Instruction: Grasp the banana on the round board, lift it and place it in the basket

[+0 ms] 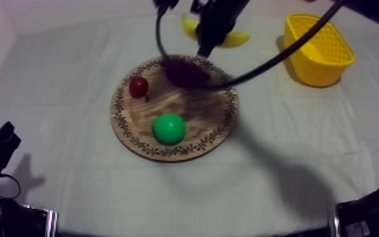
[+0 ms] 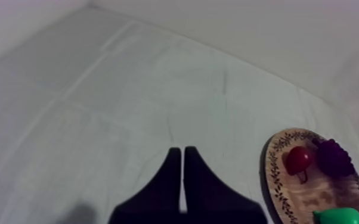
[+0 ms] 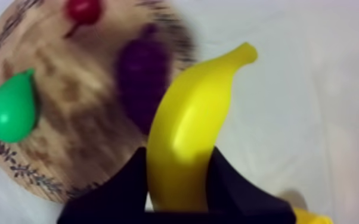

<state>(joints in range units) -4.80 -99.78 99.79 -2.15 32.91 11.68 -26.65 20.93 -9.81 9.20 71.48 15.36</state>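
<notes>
Yellow banana [image 3: 188,119] is clamped between the fingers of the right gripper [image 3: 178,156], held up just past the far rim of the wooden board [image 1: 135,126]. The yellow basket [image 1: 321,47] sits well apart, to the right. For the carry, go high across the cloth [image 1: 53,75] and clear the basket wall before lowering. Both banana ends stick out past the fingers, so line it up with the opening, then release. The left gripper [image 2: 183,179] is closed on nothing, over the cloth.
</notes>
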